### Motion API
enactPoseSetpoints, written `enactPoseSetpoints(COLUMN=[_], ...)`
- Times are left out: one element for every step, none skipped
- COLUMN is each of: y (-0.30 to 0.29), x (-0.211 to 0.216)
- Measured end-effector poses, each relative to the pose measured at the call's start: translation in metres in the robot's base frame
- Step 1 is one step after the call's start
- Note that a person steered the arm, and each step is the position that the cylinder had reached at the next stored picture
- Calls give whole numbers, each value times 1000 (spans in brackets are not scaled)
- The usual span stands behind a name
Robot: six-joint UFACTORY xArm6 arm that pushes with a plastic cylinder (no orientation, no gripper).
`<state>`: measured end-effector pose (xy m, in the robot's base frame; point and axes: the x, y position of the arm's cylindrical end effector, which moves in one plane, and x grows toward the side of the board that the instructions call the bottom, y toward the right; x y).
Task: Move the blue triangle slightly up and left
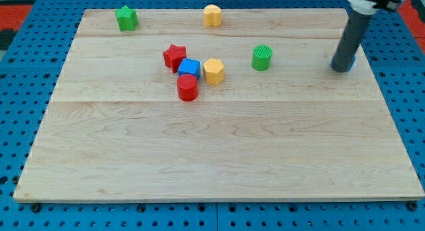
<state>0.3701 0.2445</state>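
Note:
My tip [342, 69] rests on the wooden board [212, 151] near its right edge, in the view's upper right. A small sliver of blue shows just right of the rod's lower end. It looks like the blue triangle [352, 60], mostly hidden behind the rod, so its shape cannot be made out. The tip is touching or almost touching it on its left, lower side.
A cluster sits at the board's centre-left: red star [174, 57], blue cube [189, 68], yellow hexagon [213, 71], red cylinder [188, 87]. A green cylinder [262, 58] stands left of my tip. A green star [126, 18] and a yellow block [212, 15] sit along the top edge.

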Motion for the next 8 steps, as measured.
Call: enactPoseSetpoints(y=[8, 11, 25, 48, 70, 46, -1, -39], x=[2, -25, -55, -41, -37, -78, -119, -155])
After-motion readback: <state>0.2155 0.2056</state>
